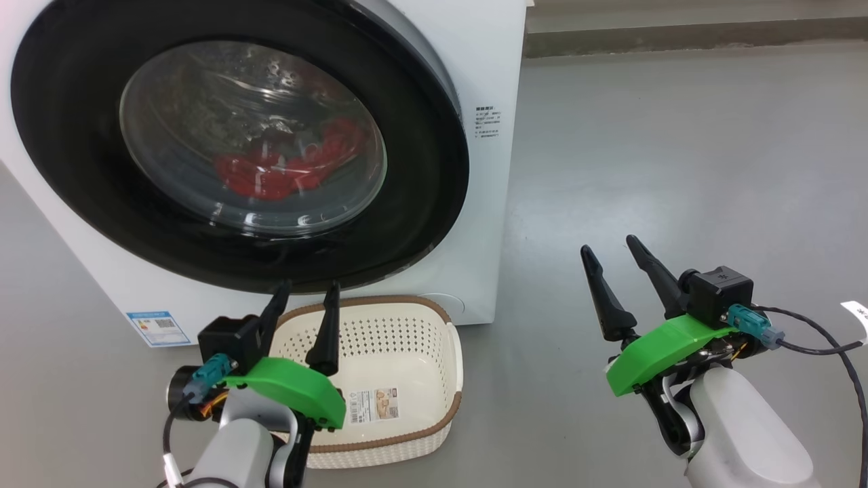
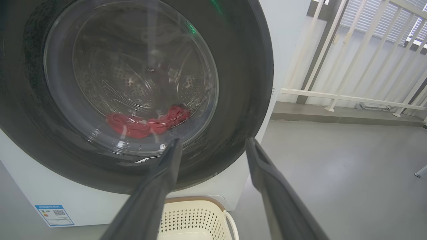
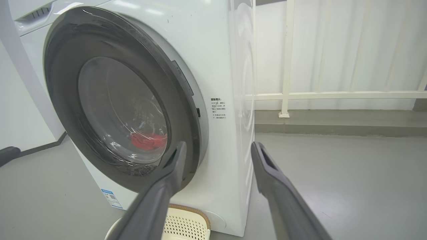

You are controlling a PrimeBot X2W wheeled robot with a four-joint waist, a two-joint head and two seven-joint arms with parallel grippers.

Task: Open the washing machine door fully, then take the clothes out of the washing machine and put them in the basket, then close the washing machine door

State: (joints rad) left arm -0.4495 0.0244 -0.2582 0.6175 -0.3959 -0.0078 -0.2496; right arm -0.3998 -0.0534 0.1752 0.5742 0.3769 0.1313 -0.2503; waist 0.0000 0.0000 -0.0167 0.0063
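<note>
Red clothes [image 1: 285,166] inside one washing machine [image 1: 489,61] — one basket [image 1: 393,332]

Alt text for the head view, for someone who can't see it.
Red clothes show through the black-rimmed door of a white washing machine. A cream basket sits on the floor before it; the left gripper and right gripper hover open, empty.

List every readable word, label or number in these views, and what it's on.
Nothing is sharp enough to quote.
Blue label with QR code, low on the washing machine front: too small.
Printed lines beside the washing machine door: small Chinese print, too blurred.
Sticker inside the basket: barcode and picture, text too small.
White tag on a black cable: marks unreadable.
</note>
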